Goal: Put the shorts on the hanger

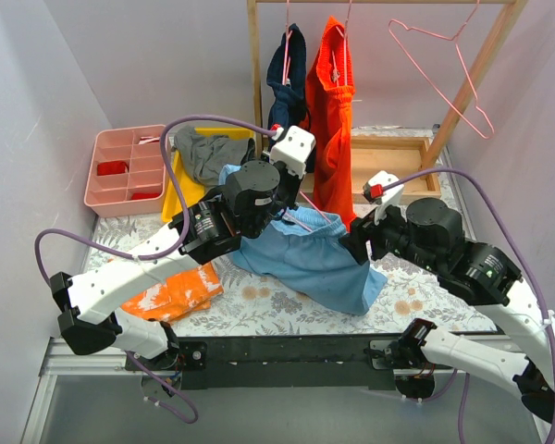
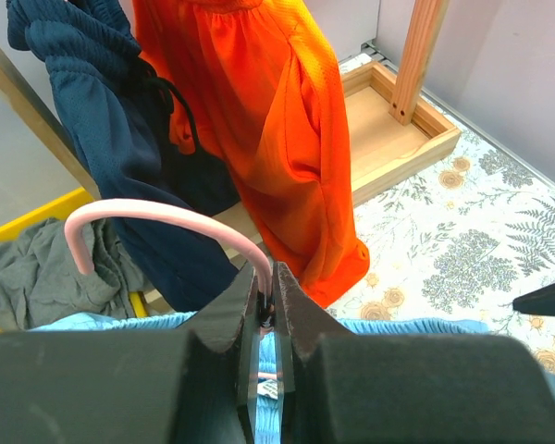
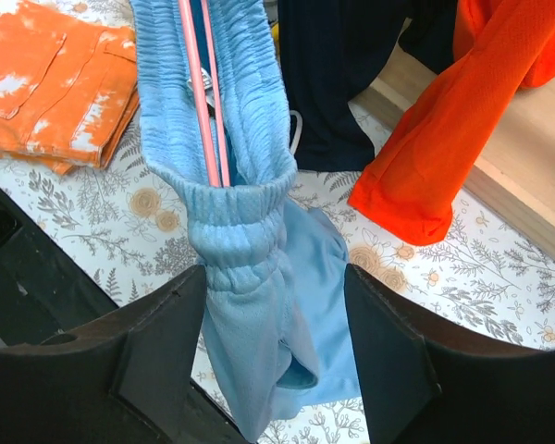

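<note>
The thin pink wire hanger [image 2: 166, 211] is being clamped by the left fingers [image 2: 227, 310]. The limp sky-blue fabric shorts [image 3: 250, 305], probably best held at the waistband [image 3: 240, 199], are being straddled by the wide right fingers [image 3: 162, 351].

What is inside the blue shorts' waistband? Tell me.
Two pink wires of the hanger run inside the shorts at the waistband. Fabric hides the rest of its frame there.

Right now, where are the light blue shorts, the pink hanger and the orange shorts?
shorts [image 1: 319, 264]: top external view, middle of the blue fabric.
hanger [image 2: 157, 207]: left wrist view, top of its curved hook.
orange-red shorts [image 1: 333, 120]: top external view, middle of the hanging fabric.
</note>
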Robot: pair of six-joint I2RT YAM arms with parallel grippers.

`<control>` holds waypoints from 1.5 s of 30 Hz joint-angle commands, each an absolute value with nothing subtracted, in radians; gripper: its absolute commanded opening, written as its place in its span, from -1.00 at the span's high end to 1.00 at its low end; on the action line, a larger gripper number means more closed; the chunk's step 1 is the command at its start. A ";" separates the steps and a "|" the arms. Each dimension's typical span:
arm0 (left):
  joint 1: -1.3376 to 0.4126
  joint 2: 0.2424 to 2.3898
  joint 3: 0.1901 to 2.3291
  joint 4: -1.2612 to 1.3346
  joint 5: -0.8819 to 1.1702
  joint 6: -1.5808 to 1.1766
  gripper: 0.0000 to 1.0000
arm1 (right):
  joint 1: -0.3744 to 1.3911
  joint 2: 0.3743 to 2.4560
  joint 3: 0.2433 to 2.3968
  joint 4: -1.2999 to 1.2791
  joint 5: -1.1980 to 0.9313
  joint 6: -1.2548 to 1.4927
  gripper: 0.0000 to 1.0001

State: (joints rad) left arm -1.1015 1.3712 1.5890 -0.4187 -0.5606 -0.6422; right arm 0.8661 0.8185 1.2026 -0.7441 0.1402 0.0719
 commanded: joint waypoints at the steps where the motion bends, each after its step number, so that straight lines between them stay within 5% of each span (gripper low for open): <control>1: -1.101 1.351 1.646 -0.397 -0.551 -0.650 1.00 | 0.871 0.825 1.212 -0.753 0.105 0.048 -0.39; 9: -1.101 1.367 1.658 -0.402 -0.551 -0.652 1.00 | 0.876 0.874 1.128 -0.700 0.028 0.071 -0.30; 12: -1.101 1.368 1.652 -0.402 -0.537 -0.660 1.00 | 0.876 0.864 1.098 -0.643 0.058 0.103 -0.09; 18: -1.101 1.367 1.631 -0.406 -0.532 -0.666 1.00 | 0.877 0.802 1.034 -0.529 0.095 0.143 0.65; 19: -1.101 1.367 1.626 -0.405 -0.529 -0.670 1.00 | 0.876 0.804 1.029 -0.532 0.095 0.144 0.90; 24: -1.101 1.371 1.629 -0.400 -0.525 -0.672 1.00 | 0.876 0.799 1.017 -0.543 0.104 0.149 0.97; 26: -1.101 1.374 1.631 -0.400 -0.523 -0.672 0.52 | 0.877 0.776 1.020 -0.549 0.115 0.152 0.97; 30: -1.101 1.371 1.634 -0.388 -0.520 -0.666 -0.14 | 0.877 0.750 1.035 -0.590 0.126 0.150 0.97; 31: -1.101 1.370 1.637 -0.387 -0.522 -0.666 -0.47 | 0.877 0.741 1.035 -0.598 0.121 0.150 0.97; 35: -1.101 1.350 1.631 -0.370 -0.506 -0.658 -0.93 | 0.877 0.710 1.045 -0.659 0.098 0.149 0.97; 45: -1.101 1.266 1.621 -0.289 -0.532 -0.660 -0.96 | 0.877 0.624 1.134 -0.831 0.011 0.143 0.97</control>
